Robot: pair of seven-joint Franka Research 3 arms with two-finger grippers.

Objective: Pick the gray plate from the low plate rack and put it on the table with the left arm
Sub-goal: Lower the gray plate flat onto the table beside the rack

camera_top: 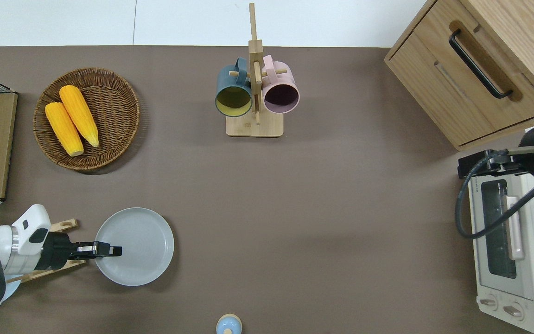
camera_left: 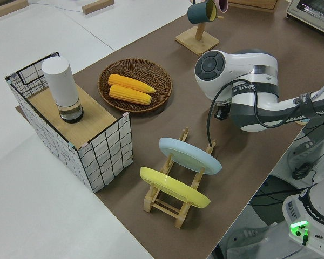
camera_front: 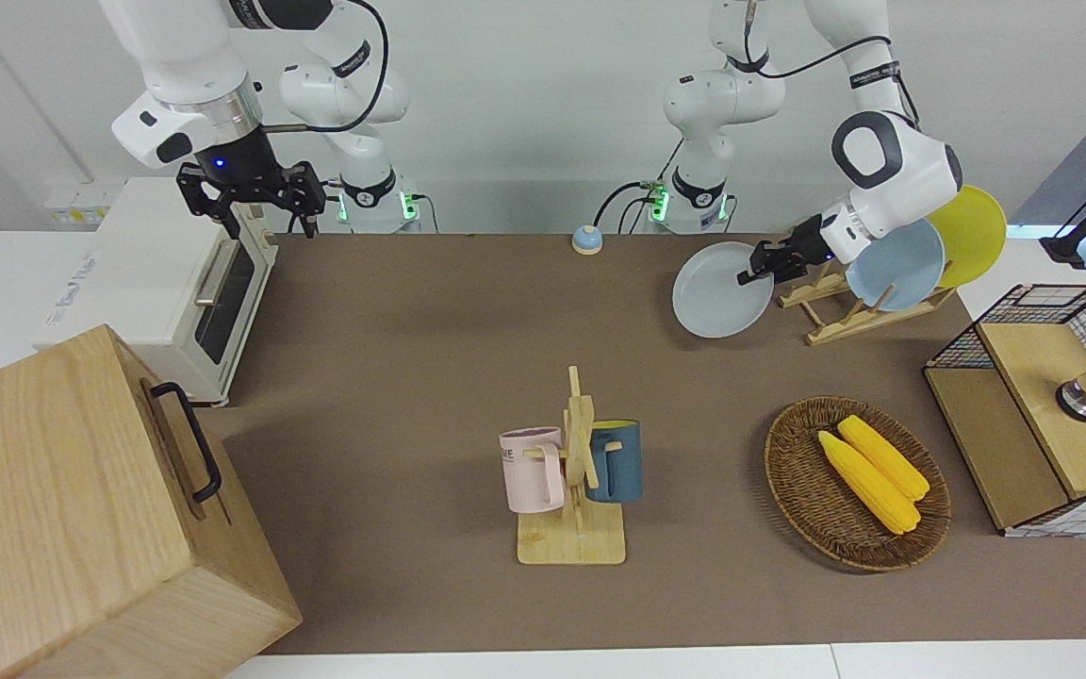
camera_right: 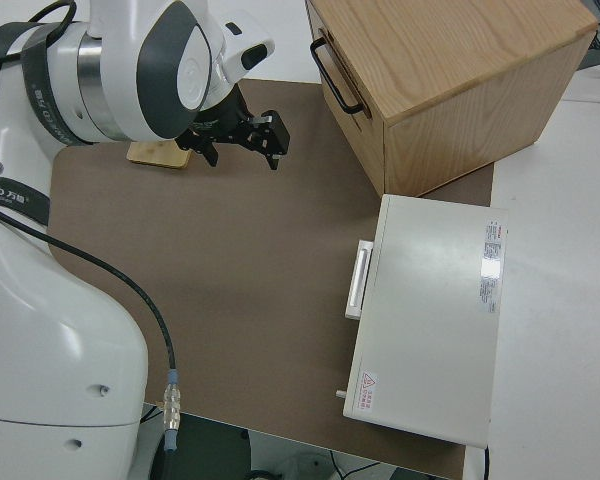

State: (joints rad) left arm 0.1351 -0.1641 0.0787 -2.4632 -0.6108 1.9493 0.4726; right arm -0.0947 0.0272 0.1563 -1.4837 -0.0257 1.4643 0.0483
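Left gripper (camera_top: 117, 251) is clamped on the gray plate's (camera_top: 139, 246) rim, holding it tilted over the table (camera_top: 322, 199) just beside the low plate rack (camera_front: 847, 321), toward the right arm's end. Blue plate (camera_left: 189, 155) and yellow plate (camera_left: 173, 187) sit in the rack. Right arm is parked, fingers (camera_right: 277, 133) apart.

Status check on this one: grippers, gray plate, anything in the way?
Left gripper shut on gray plate, plate out of low plate rack, beside it over bare table. Right arm parked, gripper open. Nothing in the way under the plate.
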